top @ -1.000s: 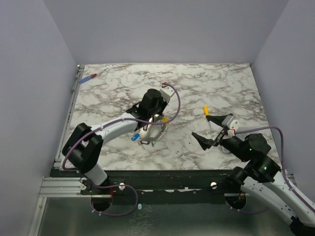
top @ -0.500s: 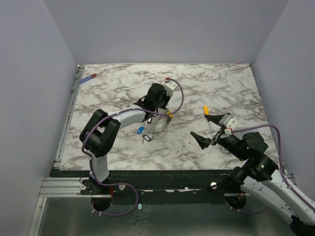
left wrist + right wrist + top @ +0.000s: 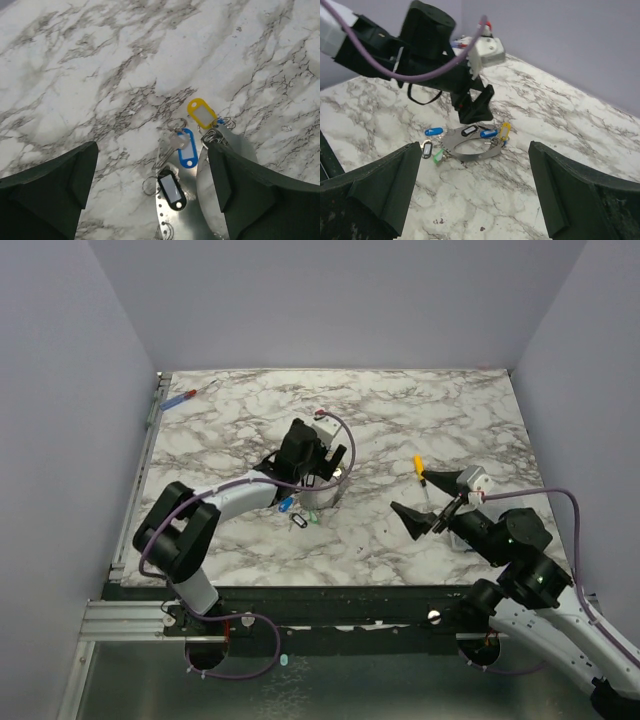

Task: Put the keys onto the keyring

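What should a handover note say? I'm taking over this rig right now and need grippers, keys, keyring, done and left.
Left gripper: open, empty, hovering over the keyring, which lies flat on the table.
Right gripper: open, empty, to the ring's right.
Yellow-tagged key, blue-tagged key and black-tagged key lie at or across the keyring; whether they are threaded cannot be told.
Second blue-tagged key, second black-tagged key and green-tagged key lie loose beside it.
Done: unclear.
Left: thread the loose three; check the others.
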Motion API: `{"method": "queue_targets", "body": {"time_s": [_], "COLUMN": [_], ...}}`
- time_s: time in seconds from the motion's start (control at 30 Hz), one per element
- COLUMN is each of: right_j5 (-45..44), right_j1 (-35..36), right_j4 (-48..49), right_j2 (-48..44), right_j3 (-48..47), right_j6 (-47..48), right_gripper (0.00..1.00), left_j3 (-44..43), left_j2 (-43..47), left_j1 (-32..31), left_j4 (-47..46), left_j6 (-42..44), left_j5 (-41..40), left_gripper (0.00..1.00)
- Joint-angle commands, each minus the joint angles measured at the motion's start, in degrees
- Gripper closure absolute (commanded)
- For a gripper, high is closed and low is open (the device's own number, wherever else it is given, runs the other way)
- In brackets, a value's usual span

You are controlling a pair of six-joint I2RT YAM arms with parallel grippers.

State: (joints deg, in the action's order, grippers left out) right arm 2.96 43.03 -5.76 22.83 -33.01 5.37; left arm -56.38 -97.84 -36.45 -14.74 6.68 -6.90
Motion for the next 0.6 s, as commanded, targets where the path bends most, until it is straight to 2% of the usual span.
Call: {"method": "queue_targets", "body": {"time_s": [0.0,0.1,0.23,0.4,0.5,0.57], "right_j5": [-10.1,-15.8,-17.8,-26.3,-32.3,-34.5], "right_j1": [0.1,0.1,0.1,0.1,0.1,0.1], "right_j4": [-2.8,-7.7,-15.0,-22.5,-27.1,-29.3], "right_j2": [0.1,2.2,6.7,10.6,11.3,10.6], "right_j3": [-3.1,-6.0,-11.1,-16.3,-18.4,-18.7], "right_j6": [-9.2,-16.2,-22.0,-31.0,-33.1,-32.2], "right_gripper": [0.0,0.0,0.0,0.0,0.0,0.0], "left_j3": [3.3,5.6,8.9,10.3,15.2,18.5], "left_j2": [11.5,17.1,23.7,28.5,31.4,32.3], "left_j1": [0.2,0.4,1.1,2.3,2.4,2.2], "left_j4": [0.2,1.8,3.7,7.3,3.3,0.4], "left_j6": [-1.4,0.0,1.4,2.9,3.6,6.0], "left_j5": [-10.6,-14.6,-20.2,-24.2,-26.9,-24.7], "left_gripper": [0.01,0.01,0.01,0.01,0.01,0.01]}}
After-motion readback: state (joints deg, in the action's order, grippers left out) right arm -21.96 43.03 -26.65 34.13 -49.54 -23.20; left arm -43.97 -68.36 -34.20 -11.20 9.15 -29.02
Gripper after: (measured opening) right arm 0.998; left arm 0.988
